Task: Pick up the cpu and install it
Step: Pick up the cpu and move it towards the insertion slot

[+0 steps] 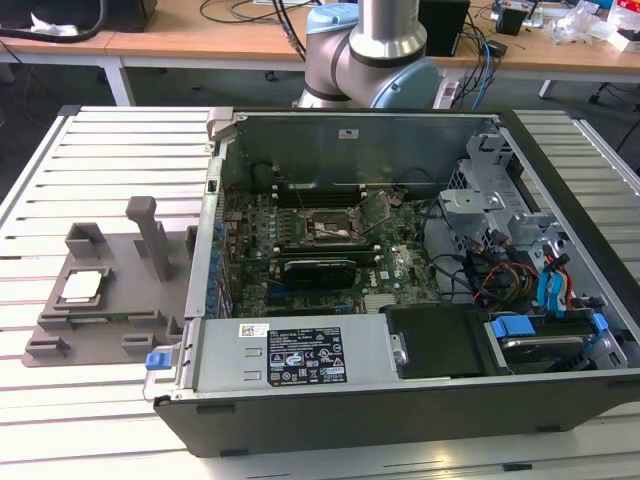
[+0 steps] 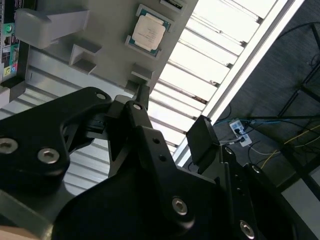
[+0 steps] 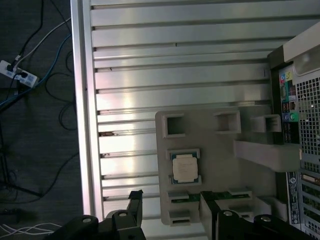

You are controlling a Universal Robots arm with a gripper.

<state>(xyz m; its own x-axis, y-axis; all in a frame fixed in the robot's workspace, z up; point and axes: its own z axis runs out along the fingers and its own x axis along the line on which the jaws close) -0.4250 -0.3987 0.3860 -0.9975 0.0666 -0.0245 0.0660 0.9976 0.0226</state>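
The cpu is a small silvery square chip lying flat in a recess of the gray plastic tray, at the exterior view's left beside the open computer case. Both wrist views look down on the cpu and the tray from well above. My gripper is open, its black fingers spread with nothing between them, hanging above the tray's edge and apart from the chip. The motherboard socket sits inside the case.
The open computer case takes up the middle and right of the slatted metal table. An upright gray post rises from the tray near the chip. The arm's base stands behind the case. Cables and a power strip lie on the floor.
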